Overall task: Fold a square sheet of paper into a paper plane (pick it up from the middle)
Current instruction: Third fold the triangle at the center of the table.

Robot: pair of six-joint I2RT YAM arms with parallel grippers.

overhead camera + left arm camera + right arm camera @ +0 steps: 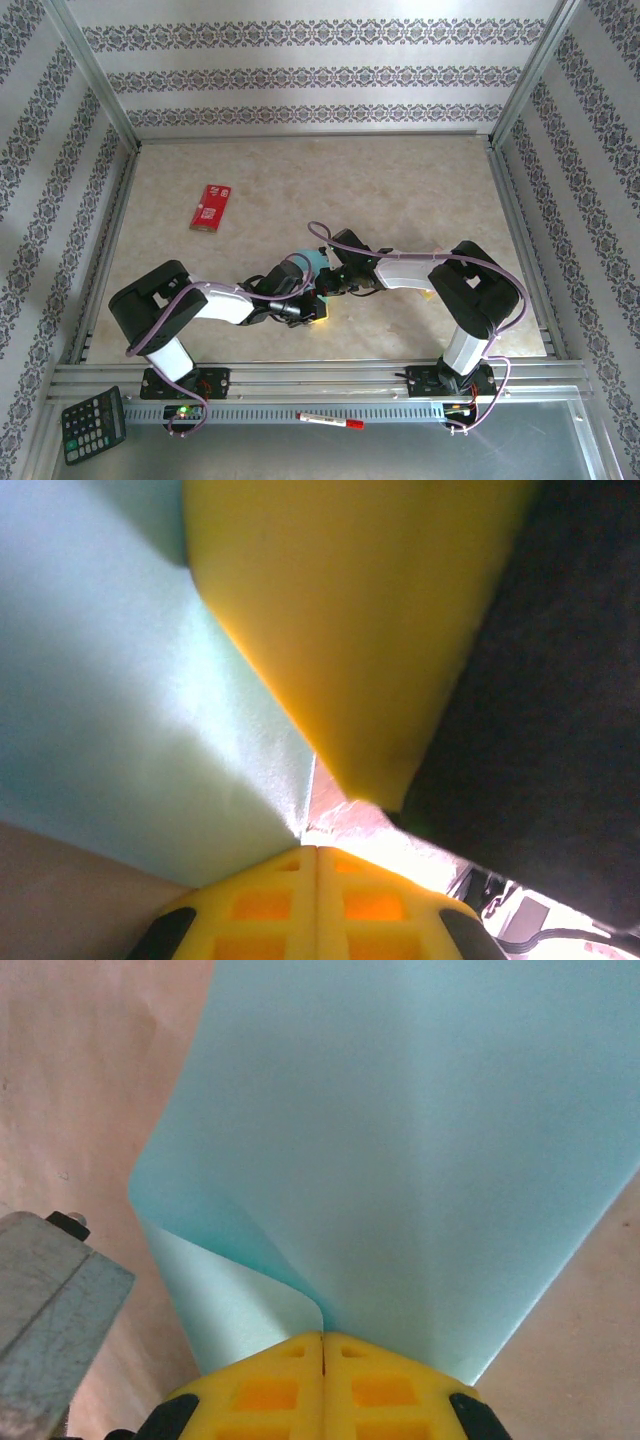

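Note:
The square sheet of paper (319, 262) is light teal and shows as a small patch between the two arms at the table's middle. In the right wrist view the paper (420, 1140) is bent over into a loose fold that runs into my right gripper (322, 1338), which is shut on it. In the left wrist view the paper (120, 700) fills the left side and its edge comes down to the tip of my left gripper (317, 850), whose yellow jaws are pressed together. The right gripper's yellow finger (350, 620) hangs close above. The grippers nearly touch (322, 290).
A red rectangular packet (211, 207) lies on the table at the back left. A calculator (93, 425) and a red-capped pen (330, 420) rest on the metal shelf in front of the arm bases. Metal rails and patterned walls ring the table (420, 190).

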